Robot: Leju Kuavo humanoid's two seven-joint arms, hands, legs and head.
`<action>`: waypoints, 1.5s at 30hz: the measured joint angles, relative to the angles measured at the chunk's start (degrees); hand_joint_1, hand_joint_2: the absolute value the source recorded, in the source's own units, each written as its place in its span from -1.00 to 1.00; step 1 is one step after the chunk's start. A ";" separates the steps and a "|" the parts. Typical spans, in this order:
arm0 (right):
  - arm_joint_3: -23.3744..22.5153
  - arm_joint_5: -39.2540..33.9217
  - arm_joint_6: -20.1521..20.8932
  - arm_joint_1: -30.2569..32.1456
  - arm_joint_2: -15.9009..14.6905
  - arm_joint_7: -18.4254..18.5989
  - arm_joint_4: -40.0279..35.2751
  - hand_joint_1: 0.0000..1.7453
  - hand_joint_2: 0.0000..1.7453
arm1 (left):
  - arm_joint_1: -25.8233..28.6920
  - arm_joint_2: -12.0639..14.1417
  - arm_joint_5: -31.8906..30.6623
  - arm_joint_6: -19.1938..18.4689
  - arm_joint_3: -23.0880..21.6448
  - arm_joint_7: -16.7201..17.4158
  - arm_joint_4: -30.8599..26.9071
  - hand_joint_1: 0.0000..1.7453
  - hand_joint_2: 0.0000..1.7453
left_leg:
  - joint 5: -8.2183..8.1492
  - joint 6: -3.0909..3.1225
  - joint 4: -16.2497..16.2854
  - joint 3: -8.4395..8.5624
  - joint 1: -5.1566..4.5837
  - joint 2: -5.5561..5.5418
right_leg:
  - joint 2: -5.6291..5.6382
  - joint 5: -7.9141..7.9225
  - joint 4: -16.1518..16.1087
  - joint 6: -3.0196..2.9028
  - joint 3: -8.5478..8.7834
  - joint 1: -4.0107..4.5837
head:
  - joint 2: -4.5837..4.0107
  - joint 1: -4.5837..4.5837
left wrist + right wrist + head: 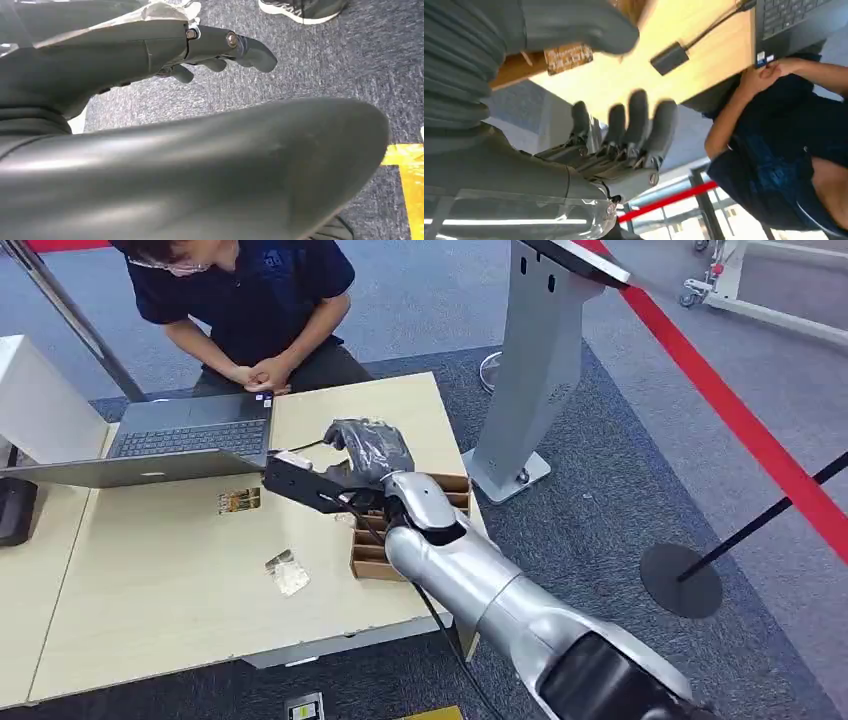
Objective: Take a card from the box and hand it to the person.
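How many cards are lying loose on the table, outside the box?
2. A patterned card lies just in front of the laptop; a silvery one lies nearer the table's front edge. The box may hide more behind the robot's arm.

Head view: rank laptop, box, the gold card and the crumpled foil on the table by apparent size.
1. Laptop, clearly the largest.
2. Box, partly hidden by the right arm.
3. Gold card and foil: they look about alike, so no ranking between them.

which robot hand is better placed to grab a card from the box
The right robot hand: it hovers open beside the cardboard box on the table. The left robot hand hangs low over the carpet, away from the box.
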 joint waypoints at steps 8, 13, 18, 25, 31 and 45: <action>2.14 -9.41 -5.55 -1.19 1.59 -2.51 4.43 -1.00 1.00 | 0.01 -0.02 -0.35 -1.33 -0.11 0.20 0.00 -1.00 -1.00 | 0.00 0.00 0.00 0.00 0.00 0.00 | 0.00 0.00 0.00 0.00 0.00 0.00 | 0.00 0.00; 4.11 -12.30 -8.15 -1.26 1.92 -5.00 6.29 -1.00 1.00 | 0.02 -0.02 -0.11 -1.51 -0.11 -0.13 0.00 -1.00 -1.00 | 0.00 0.00 0.00 0.01 0.00 0.00 | 0.00 0.00 0.00 0.00 0.00 0.00 | 0.00 0.00; 5.01 -10.90 -11.96 -1.15 1.92 -7.85 7.97 -1.00 1.00 | 0.05 -0.02 0.63 -1.57 -0.11 -0.07 -0.02 -1.00 -1.00 | 0.00 0.00 0.00 0.01 0.00 0.00 | 0.00 0.00 0.00 0.00 -0.01 0.00 | 0.00 0.00; 5.68 -0.95 -15.89 1.26 0.60 -2.99 5.96 -1.00 1.00 | 0.09 0.00 1.77 -1.03 -0.04 0.13 0.00 -1.00 -1.00 | 0.00 0.00 0.00 0.02 0.00 0.00 | 0.00 0.00 -0.02 0.00 -0.01 0.00 | 0.00 0.00; 5.27 5.23 -12.85 6.24 -2.78 2.72 -1.98 -1.00 1.00 | 0.15 0.00 2.36 -0.92 0.04 0.20 0.00 -1.00 -1.00 | -0.01 0.00 0.01 0.05 0.00 0.01 | 0.00 -0.01 -0.05 0.00 0.01 0.00 | 0.00 0.00; 0.00 -7.16 -1.22 30.52 -16.24 9.01 -33.48 -1.00 1.00 | 0.33 0.02 4.35 0.26 1.40 0.09 0.09 -1.00 -1.00 | -0.07 0.04 0.00 0.12 -0.01 0.03 | 0.03 -0.02 -0.14 0.02 0.11 0.00 | 0.00 -0.02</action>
